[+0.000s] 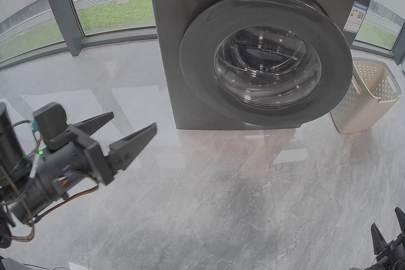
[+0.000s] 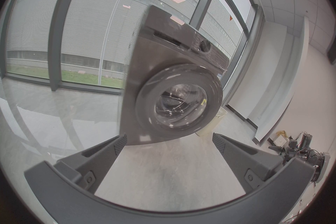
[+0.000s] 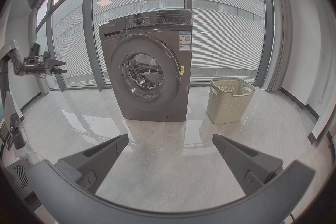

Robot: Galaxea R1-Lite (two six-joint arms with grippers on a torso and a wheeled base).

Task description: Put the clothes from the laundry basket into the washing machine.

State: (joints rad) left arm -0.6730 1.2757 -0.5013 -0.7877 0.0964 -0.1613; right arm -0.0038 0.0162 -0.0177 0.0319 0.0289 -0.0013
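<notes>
The washing machine point(image 1: 253, 1) stands with its door point(image 1: 265, 60) ajar, the laundry basket point(image 1: 371, 93) near it on the floor point(image 1: 232, 199), while the left gripper point(image 1: 133, 121) and right gripper point(image 3: 170, 140) hover with jaws wide, holding nothing

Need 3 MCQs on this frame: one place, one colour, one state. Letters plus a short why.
1. Where does the laundry basket stand?
A) on the floor, at the washing machine's right side in the head view
B) on top of the machine
C) behind the machine

2. What colour is the basket?
A) blue
B) cream
C) black

3. How is the machine's door?
A) wide open
B) taken off
C) ajar

Answers:
1 A, it stands on the floor next to the machine's right flank.
2 B, its perforated walls are cream.
3 C, the round door stands a little off the front.
</notes>
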